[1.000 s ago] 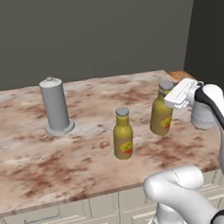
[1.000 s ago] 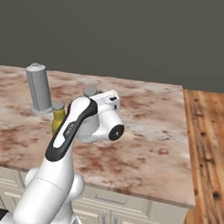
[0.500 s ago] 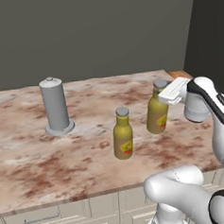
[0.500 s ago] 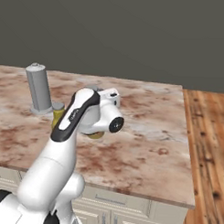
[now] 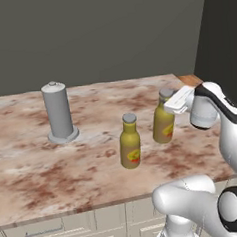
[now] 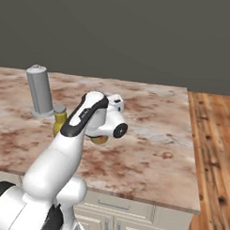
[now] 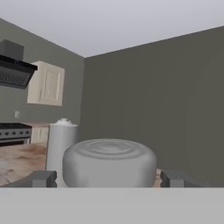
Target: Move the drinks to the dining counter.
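One bottle (image 5: 130, 148) on the dining counter (image 5: 39, 176); jaws closed on the right bottle's neck, holding it up; grey cylinder (image 5: 58, 112) beyond.

Grey bottle cap (image 7: 109, 162) between tool (image 7: 107, 178) fingertips, grey cylinder (image 7: 60, 146) behind

Ahead of me a plain dark grey wall (image 5: 95, 37) runs the full width of the room, flat and evenly lit. At its right end it meets a darker panel (image 5: 220, 33). To my right lies a wood plank floor (image 6: 214, 153) in warm brown. Below the front edge in front of me I see cream panelled drawers (image 5: 63, 229) with thin handles. Far off to one side, a black range hood (image 7: 15, 70) hangs on the wall beside a cream upper cabinet (image 7: 46, 84), with a stove (image 7: 15, 131) beneath them. The ceiling (image 7: 113, 22) is pale.
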